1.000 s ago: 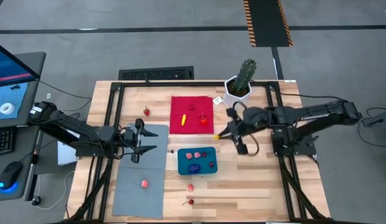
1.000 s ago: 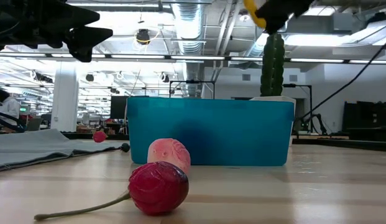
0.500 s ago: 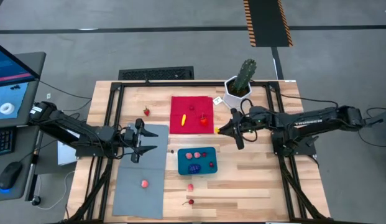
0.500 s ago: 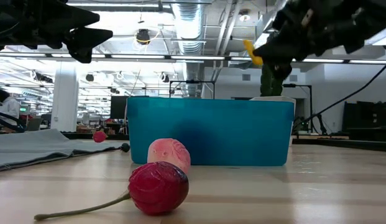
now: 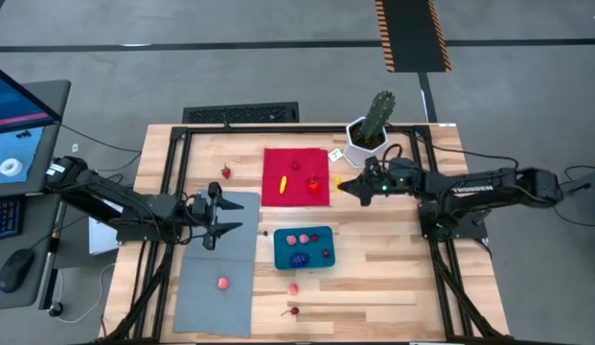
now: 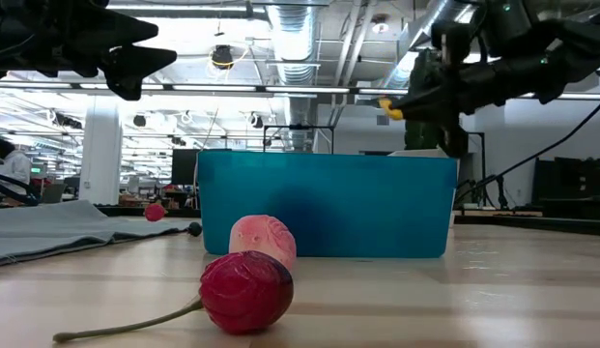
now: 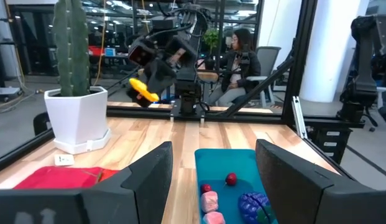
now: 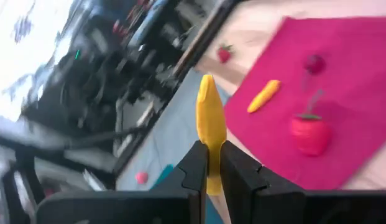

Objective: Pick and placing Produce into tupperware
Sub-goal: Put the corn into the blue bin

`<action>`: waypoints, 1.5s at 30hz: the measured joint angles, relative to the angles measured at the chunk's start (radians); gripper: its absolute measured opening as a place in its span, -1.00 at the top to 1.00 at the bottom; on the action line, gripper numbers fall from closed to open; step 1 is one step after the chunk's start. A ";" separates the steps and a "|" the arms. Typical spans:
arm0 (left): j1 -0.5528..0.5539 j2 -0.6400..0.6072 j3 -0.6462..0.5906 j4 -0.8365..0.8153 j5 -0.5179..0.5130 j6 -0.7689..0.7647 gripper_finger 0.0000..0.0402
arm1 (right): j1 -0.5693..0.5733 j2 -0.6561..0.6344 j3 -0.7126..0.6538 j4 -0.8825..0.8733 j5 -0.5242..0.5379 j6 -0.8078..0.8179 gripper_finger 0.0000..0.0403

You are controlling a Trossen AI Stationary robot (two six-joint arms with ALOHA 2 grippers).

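My right gripper (image 5: pixel 343 185) hangs over the red cloth's right edge, shut on a yellow banana-like piece (image 8: pixel 210 118), which also shows in the low view (image 6: pixel 386 108) and the left wrist view (image 7: pixel 143 90). The teal tupperware (image 5: pixel 304 248) sits on the table nearer than the cloth and holds pink pieces, a blue-purple cluster (image 5: pixel 299 258) and a cherry. My left gripper (image 5: pixel 230 216) hovers open over the grey mat's far end. A yellow piece (image 5: pixel 281 183), a strawberry (image 5: pixel 314 186) and a cherry lie on the cloth. My right gripper pinches the yellow piece by one end (image 8: pixel 211 167) between its two fingers. The fingers come about level from the table's right, pointing left. The piece lies crosswise at the fingertips, across their line, and is lifted clear above the table.
A cactus in a white pot (image 5: pixel 372 132) stands just beyond the right gripper. A strawberry (image 5: pixel 225 172) lies left of the cloth, a pink piece (image 5: pixel 222 283) on the grey mat. A pink piece (image 5: pixel 293 287) and a cherry (image 5: pixel 294 310) lie nearer than the tupperware. A person sits beyond the table (image 7: pixel 241 59).
My right gripper has carried the yellow piece from beside the tupperware's far right corner toward the table's far edge, up to the red cloth's right edge. Its arm has swung so the fingers now point left. It has stayed shut on the piece.
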 joint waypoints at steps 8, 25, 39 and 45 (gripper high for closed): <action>0.000 0.000 0.000 0.000 -0.021 -0.019 -0.09 | -0.058 0.000 0.000 -0.023 -0.003 0.264 0.70; 0.000 0.000 0.000 0.000 -0.045 -0.018 -0.09 | 0.030 0.000 0.001 0.094 0.000 0.011 0.70; 0.000 0.000 0.000 -0.015 -0.045 -0.001 -0.09 | 0.249 0.000 0.002 0.158 0.002 -0.825 0.70; 0.000 0.000 0.000 -0.015 -0.045 0.010 -0.09 | 0.372 0.000 0.022 0.177 0.043 -1.109 0.70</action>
